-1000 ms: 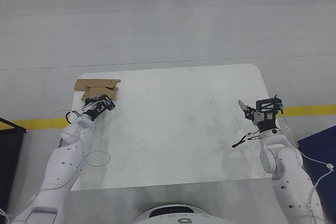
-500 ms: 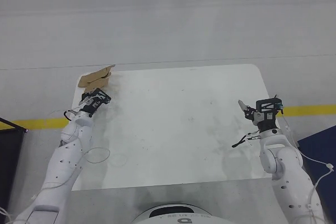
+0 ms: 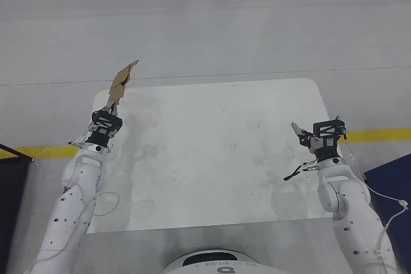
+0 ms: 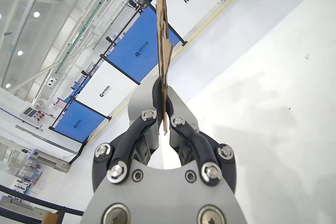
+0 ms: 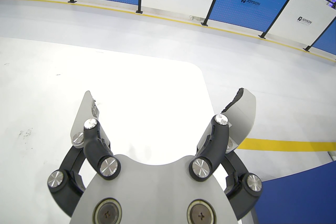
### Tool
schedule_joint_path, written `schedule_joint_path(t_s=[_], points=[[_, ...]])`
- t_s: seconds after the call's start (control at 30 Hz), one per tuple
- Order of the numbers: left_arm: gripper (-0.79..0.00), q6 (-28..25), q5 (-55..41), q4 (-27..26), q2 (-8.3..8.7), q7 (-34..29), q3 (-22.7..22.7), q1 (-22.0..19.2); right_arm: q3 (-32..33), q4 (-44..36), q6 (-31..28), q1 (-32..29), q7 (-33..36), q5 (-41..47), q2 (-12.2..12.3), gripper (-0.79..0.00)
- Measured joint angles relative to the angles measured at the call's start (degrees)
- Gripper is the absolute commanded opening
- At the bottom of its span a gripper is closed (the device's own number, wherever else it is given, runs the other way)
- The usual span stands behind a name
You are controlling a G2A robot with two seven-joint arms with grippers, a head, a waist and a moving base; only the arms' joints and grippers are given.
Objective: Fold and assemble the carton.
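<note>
Aloft, flat carton (image 3: 123, 77) above the table (image 3: 226, 157), at its far left corner, left gripper (image 4: 162, 100) clamped on the carton's lower end, right gripper (image 5: 168, 101) spread wide by the right table edge.

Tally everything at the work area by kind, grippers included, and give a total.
flat brown cardboard carton: 1
white table: 1
grippers: 2 (left gripper, shut on the carton; right gripper, open)
Total: 4
</note>
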Motion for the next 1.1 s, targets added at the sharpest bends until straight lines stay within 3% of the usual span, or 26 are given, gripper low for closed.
schedule_joint_path(t_s=[0.4, 0.53, 0.67, 0.83, 1.1], points=[[-0.785, 0.5, 0.5, -0.4, 0.03, -0.2, -0.1, 0.0, 0.0, 0.0, 0.0, 0.0, 0.0, 0.0, 0.0, 0.000], [-0.785, 3.4, 8.1, -5.8, 0.26, 4.3, 1.5, 1.1, 0.0, 0.0, 0.0, 0.0, 0.0, 0.0, 0.0, 0.000], [-0.785, 10.1, 22.1, -9.8, 0.81, 11.0, 2.9, 2.8, 0.0, 0.0, 0.0, 0.0, 0.0, 0.0, 0.0, 0.000], [-0.785, 25.7, 40.1, -12.2, 0.82, 12.1, 4.8, 4.8, 0.0, 0.0, 0.0, 0.0, 0.0, 0.0, 0.0, 0.000], [-0.785, 26.5, 40.4, -12.2, 0.78, 11.9, 4.9, 4.9, 0.0, 0.0, 0.0, 0.0, 0.0, 0.0, 0.0, 0.000]])
